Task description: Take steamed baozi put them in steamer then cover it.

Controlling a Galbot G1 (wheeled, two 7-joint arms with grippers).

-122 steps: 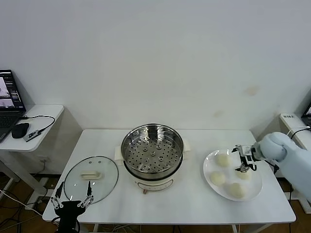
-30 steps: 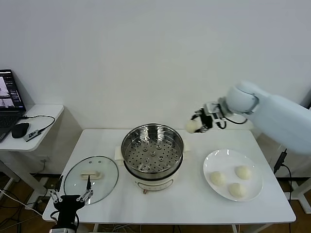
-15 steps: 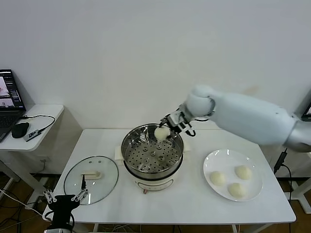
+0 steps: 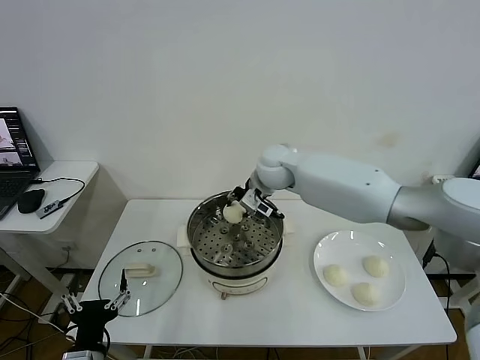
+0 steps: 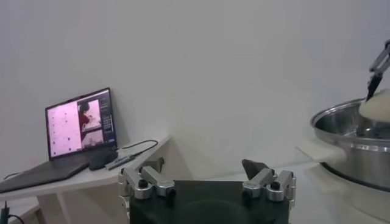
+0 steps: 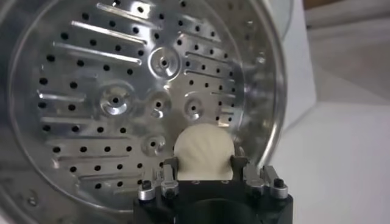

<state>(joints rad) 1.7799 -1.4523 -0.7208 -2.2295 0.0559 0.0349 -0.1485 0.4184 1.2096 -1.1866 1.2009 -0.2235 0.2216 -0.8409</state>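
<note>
— Three buns (image 4: pixel 362 280) wait on the plate (image 4: pixel 324 250), off to my right gripper's (image 4: pixel 238 210) far side. Where is the fourth?

— Pinched between my right fingers (image 6: pixel 169 168), over the steamer (image 4: pixel 235 234). That bun (image 6: pixel 203 152) hangs just above the perforated floor (image 6: pixel 116 85), toward the back rim (not touching metal, as far as I can tell).

— Why hold it near the rim rather than mid-basket?

— My guess: four must fit, so the first goes to the edge and leaves the centre free.

— And your left gripper (image 5: pixel 207 182)?

— Parked well above the table's front corner, jaws spread wide, holding nothing. The lid (image 4: pixel 140 276) lies flat just ahead of it, handle (image 4: pixel 139 270) up, so I can take it from above once the steamer is full.

— What's next?

— Probably lower the bun, then let go gently; squeezed dough dents easily.
</note>
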